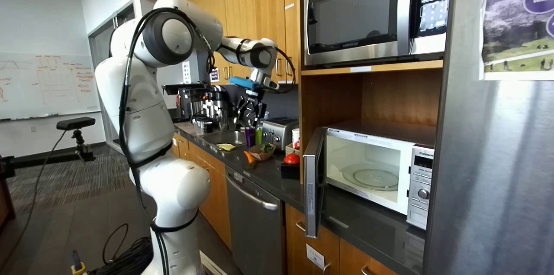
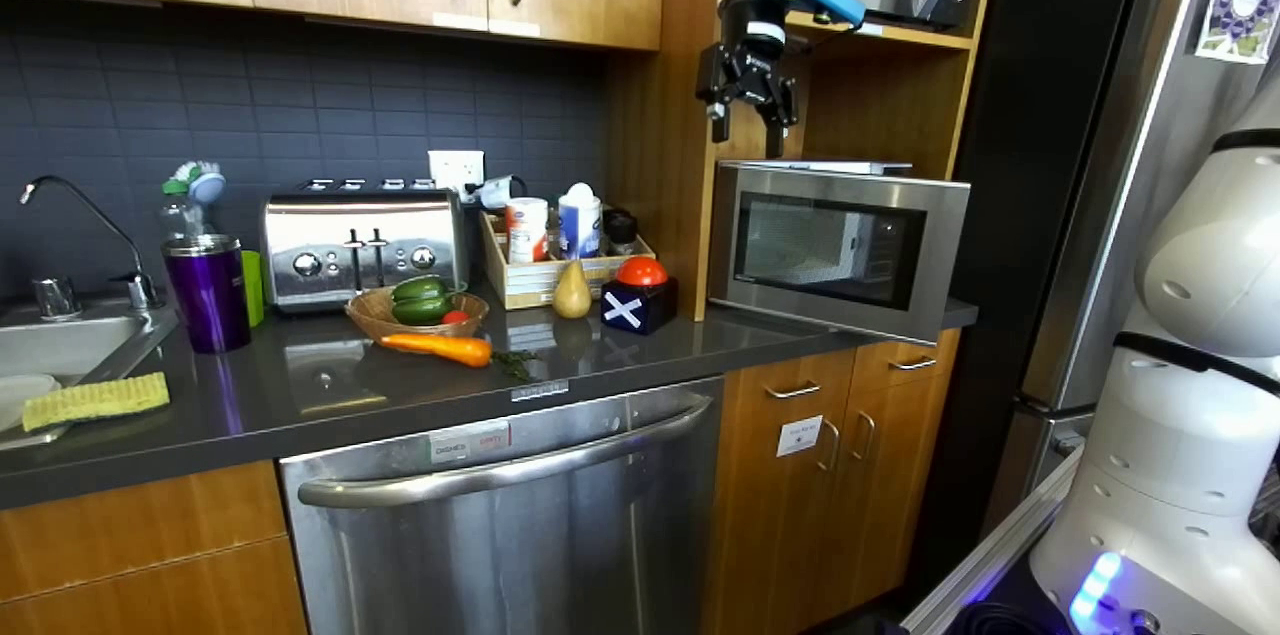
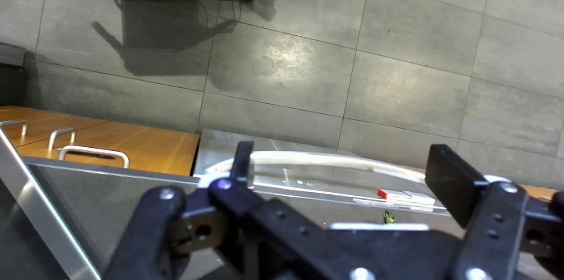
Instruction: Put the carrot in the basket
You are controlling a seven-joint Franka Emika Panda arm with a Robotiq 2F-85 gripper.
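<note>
Hanging high near the steel-framed microwave door [image 2: 832, 243]: black two-jawed gripper [image 2: 748, 136], jaws spread, nothing between. Smooth, tapered orange carrot [image 2: 437, 347] lies below and well off toward the steel sink [image 2: 75, 345], long axis roughly along the edge of the glossy dark counter [image 2: 610, 360], wispy green top [image 2: 514, 362] nearest the gripper. Shallow woven tan basket [image 2: 366, 314] just behind it; contact unclear.

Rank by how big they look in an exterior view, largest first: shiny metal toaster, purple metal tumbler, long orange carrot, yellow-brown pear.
1. Shiny metal toaster
2. Purple metal tumbler
3. Long orange carrot
4. Yellow-brown pear
</note>
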